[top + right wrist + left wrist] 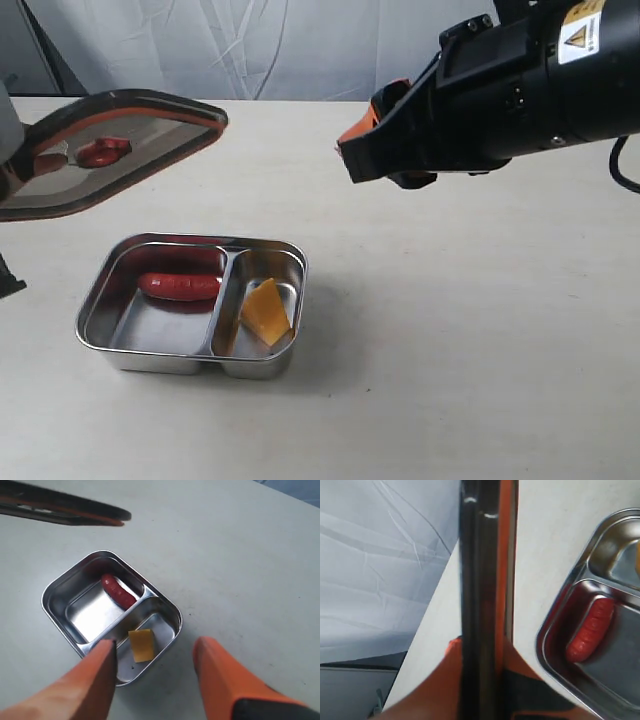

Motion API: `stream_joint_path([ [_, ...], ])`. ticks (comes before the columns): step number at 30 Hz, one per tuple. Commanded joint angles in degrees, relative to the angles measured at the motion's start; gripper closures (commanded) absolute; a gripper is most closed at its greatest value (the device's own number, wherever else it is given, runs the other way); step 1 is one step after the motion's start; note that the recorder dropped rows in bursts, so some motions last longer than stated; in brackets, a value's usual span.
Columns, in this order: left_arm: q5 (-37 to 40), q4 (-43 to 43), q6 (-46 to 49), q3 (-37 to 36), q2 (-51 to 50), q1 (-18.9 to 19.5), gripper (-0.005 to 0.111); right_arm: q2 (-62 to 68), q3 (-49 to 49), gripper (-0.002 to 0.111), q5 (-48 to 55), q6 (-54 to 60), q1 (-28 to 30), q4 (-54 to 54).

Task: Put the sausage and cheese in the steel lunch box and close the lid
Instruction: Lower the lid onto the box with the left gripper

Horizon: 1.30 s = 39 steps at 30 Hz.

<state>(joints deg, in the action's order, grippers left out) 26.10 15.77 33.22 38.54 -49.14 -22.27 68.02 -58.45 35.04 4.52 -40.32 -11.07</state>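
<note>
The steel lunch box (262, 243) is sitting open on the desk (450, 350). The sausage (180, 286) is lying in its larger compartment and the cheese (265, 312) is propped at a slant in the smaller one. So the filling looks done, and only the closing is waiting.

The lid (150, 135) is hanging in the air, up and to the left of the box and well clear of it. It is tilting, with its orange seal facing down and red valve (103, 152) on the upper side. The left tool (480, 655) is pinching it by one thin edge only. The right tool (154, 645) is hovering above the desk beyond the box, with its jaws spread and nothing between them.

The main risk is lying in that edge grip. With most of the lid overhanging the fingers, it could be pivoting or slipping as it descends. A tilted lid would be touching one rim first. On a smooth desk that contact could be pushing the light box sideways, or leaving the lid cocked across a corner.

The cheese is a second worry. I cannot tell whether its raised corner is reaching rim height. If it is, the seal would be trapping it and stopping the lid from seating. Pressing down off-centre could also be tipping the box. Bringing the right tool in to help would be risking a knock against the lid.
</note>
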Motion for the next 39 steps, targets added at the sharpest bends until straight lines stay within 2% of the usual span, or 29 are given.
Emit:
stream_joint_path([
  [1, 1.45, 5.08, -3.06, 0.42, -2.17, -6.01, 0.107, -2.31, -0.19, 0.060, 0.61, -0.37, 0.33, 0.69],
  [3, 2.19, 9.71, -6.64, 0.42, -4.23, -8.50, 0.107, -3.14, -0.19, 0.060, 1.06, -0.37, 0.33, 0.69],
  [5, 2.68, 15.70, -14.57, 0.42, -6.76, -11.14, 0.107, -3.77, -0.19, 0.060, 1.70, -0.47, 0.33, 0.69],
  [6, 3.67, 24.40, -23.84, 0.42, -9.75, -14.29, 0.107, -4.47, -0.19, 0.060, 2.14, -0.47, 0.33, 1.56],
  [7, 4.41, 28.09, -27.50, 0.42, -11.28, -16.09, 0.107, -4.78, -0.19, 0.060, 2.44, -0.72, 0.33, 1.88],
  [8, 7.49, 37.66, -36.61, 0.42, -14.33, -19.88, 0.107, -5.13, -0.19, 0.060, 3.08, -2.56, 0.33, 4.10],
  [9, 9.09, 42.32, -40.47, 0.42, -15.55, -21.43, 0.107, -5.11, -0.19, 0.060, 3.51, -3.56, 0.33, 5.46],
  [10, 13.61, 49.96, -48.15, 0.42, -18.42, -25.17, 0.107, -5.11, -0.19, 0.060, 4.61, -6.33, 0.33, 9.10],
  [11, 15.13, 52.59, -50.76, 0.42, -19.45, -26.55, 0.107, -5.11, -0.09, 0.060, 5.16, -7.47, 0.33, 11.07],
  [12, 17.21, 55.71, -54.03, 0.42, -21.74, -29.54, 0.107, -5.11, -0.09, 0.060, 6.16, -10.12, 0.33, 14.48],
  [15, 21.46, 56.40, -56.67, 0.42, -25.73, -33.96, 0.107, -5.11, -0.09, 0.060, 9.43, -14.94, 0.33, 22.71],
  [18, 22.86, 56.52, -57.85, 0.42, -27.69, -35.00, 0.107, -5.20, -0.09, 0.060, 10.80, -19.78, 0.33, 27.63],
  [25, 21.66, 56.31, -60.64, 0.14, -29.78, -35.00, 0.107, -5.81, -0.09, 0.060, 10.69, -19.79, 0.33, 27.75],
  [34, 21.07, 59.60, -63.15, -4.09, -32.21, -35.00, 0.107, -5.81, -0.09, 0.060, 10.69, -19.79, 0.33, 27.75],
  [39, 18.14, 58.46, -63.28, -4.38, -32.29, -35.00, 0.107, -5.81, -0.09, 0.060, 10.59, -19.91, 0.33, 27.74],
])
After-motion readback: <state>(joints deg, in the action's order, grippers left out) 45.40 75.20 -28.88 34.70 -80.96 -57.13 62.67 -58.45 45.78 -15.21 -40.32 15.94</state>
